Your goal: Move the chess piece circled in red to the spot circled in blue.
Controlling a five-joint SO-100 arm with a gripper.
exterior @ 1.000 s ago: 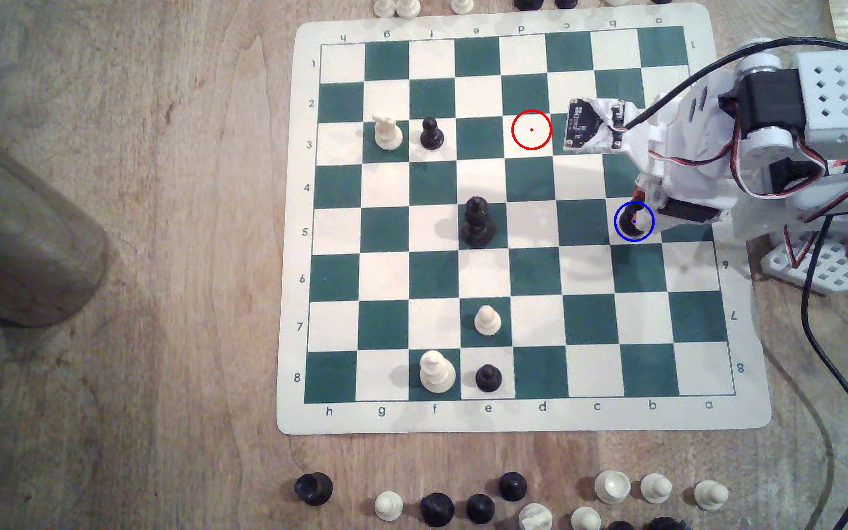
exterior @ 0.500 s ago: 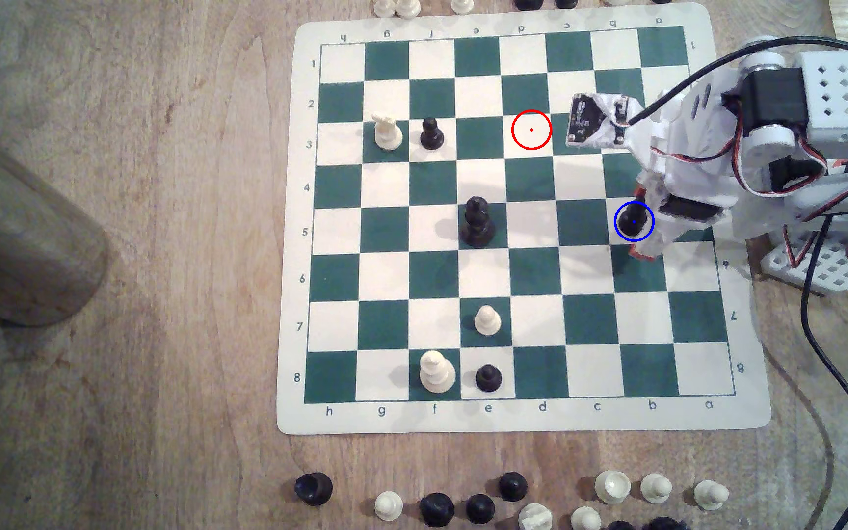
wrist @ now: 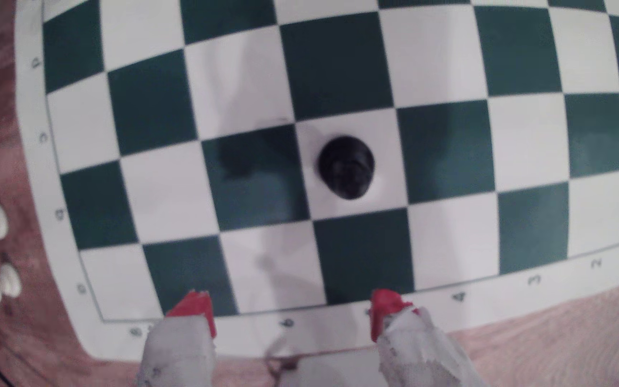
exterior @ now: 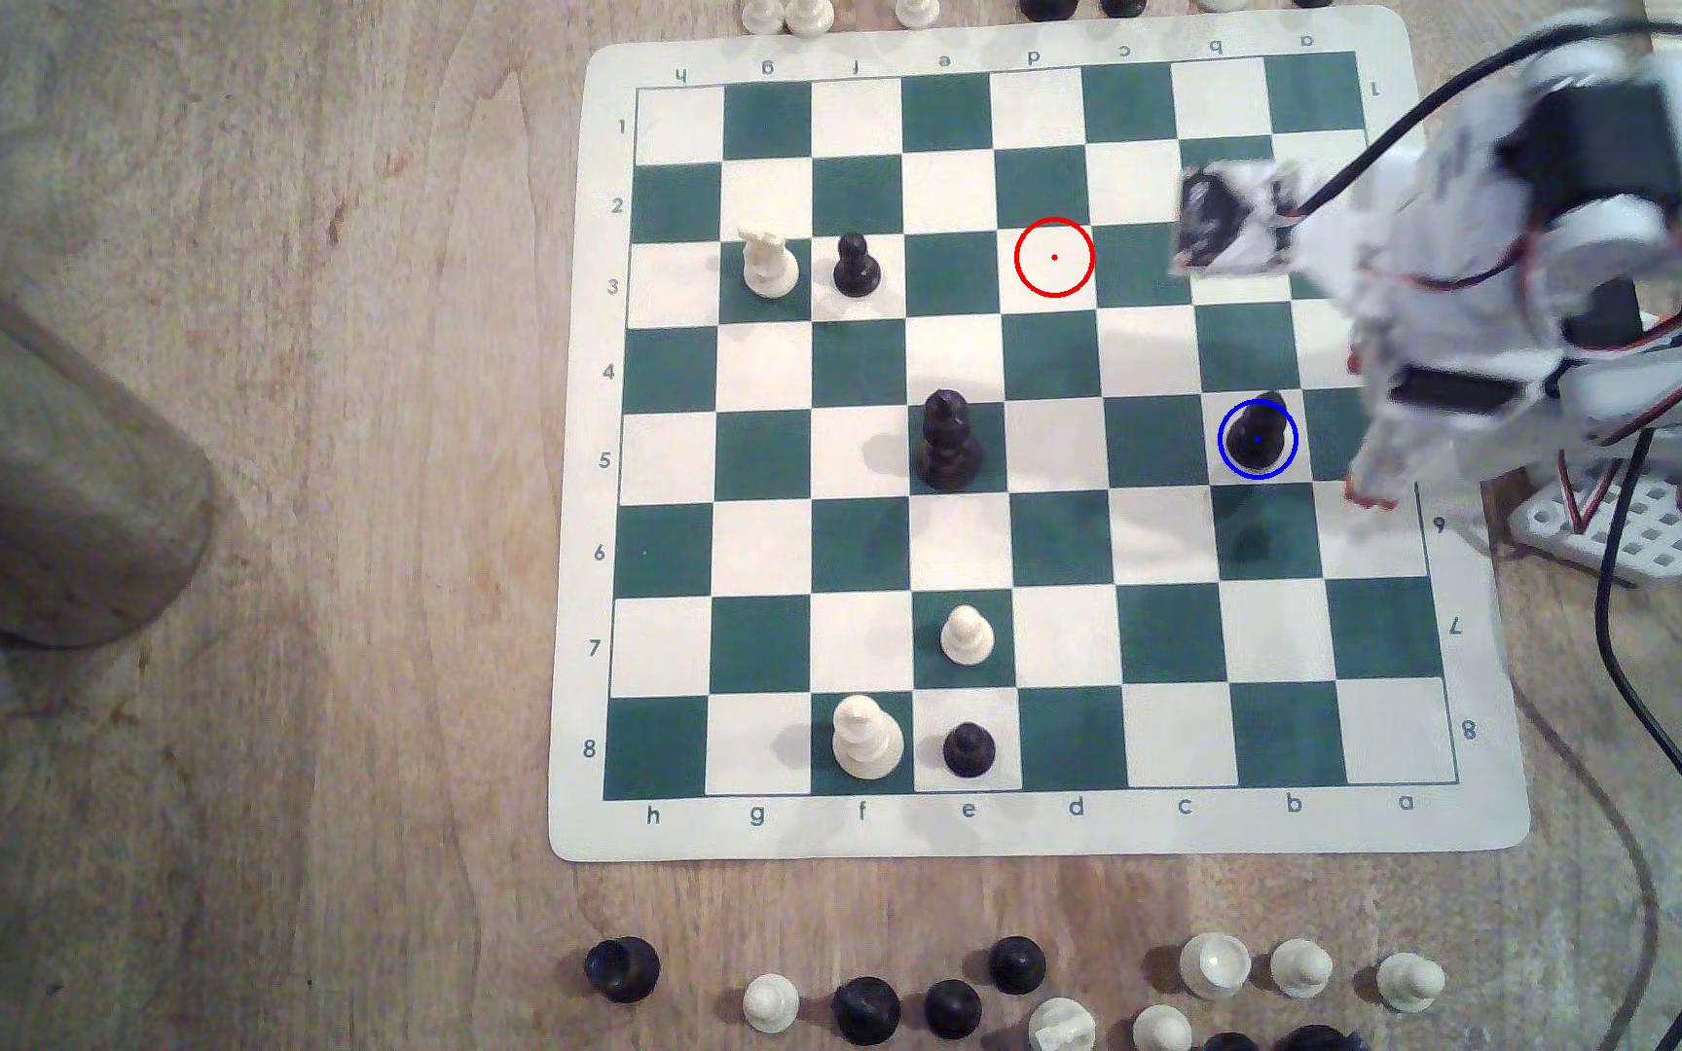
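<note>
Wooden tabletop [exterior: 311, 606], carrying a green-and-cream board [exterior: 1029, 839]. Contents in the exterior view, from its left: metal cylinder [exterior: 38, 455], standing off the board; white piece [exterior: 767, 263] and black pawn [exterior: 855, 266] side by side in row 3; tall black piece [exterior: 947, 442] mid-board; white pawn [exterior: 965, 635] in row 7; large white piece [exterior: 863, 738] and black pawn [exterior: 968, 749] in row 8. Red ring [exterior: 1053, 257]: marks a bare cream square. Bishop [exterior: 1260, 435]: upright inside the blue ring [exterior: 1258, 472], standing free. Gripper [exterior: 1358, 430]: blurred, near the board's right edge, clear of the bishop; in the wrist view its red-tipped fingers [wrist: 194, 307] stand wide apart, holding nothing. Spare pieces [exterior: 1019, 985]: loose row on the table below the board, types probably mixed pawns and larger men.
</note>
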